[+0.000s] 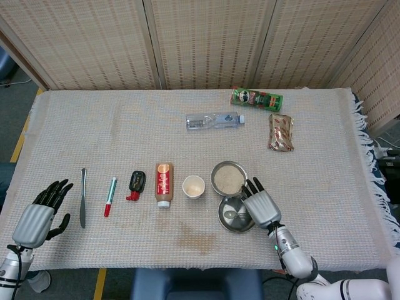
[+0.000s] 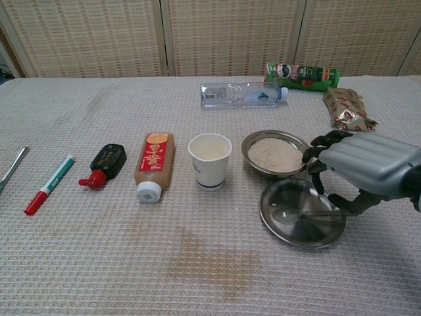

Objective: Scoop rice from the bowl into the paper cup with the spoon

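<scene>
The metal bowl of rice (image 2: 274,153) (image 1: 228,178) stands right of the white paper cup (image 2: 210,160) (image 1: 193,186). In front of the bowl is an empty metal plate (image 2: 302,232) (image 1: 225,223). The spoon (image 2: 306,213) (image 1: 232,214) lies flat in that plate, its handle end by the thumb of my right hand (image 2: 368,170) (image 1: 262,203). That hand hovers over the plate's right rim with its fingers curved above the handle and a gap between them. My left hand (image 1: 40,215) rests at the table's front left, fingers spread, holding nothing.
Left of the cup lie a sauce bottle (image 2: 152,164), a small black bottle with a red cap (image 2: 105,163), a marker (image 2: 49,184) and a knife (image 2: 13,168). At the back are a water bottle (image 2: 240,94), a green can (image 2: 302,74) and a snack packet (image 2: 346,108).
</scene>
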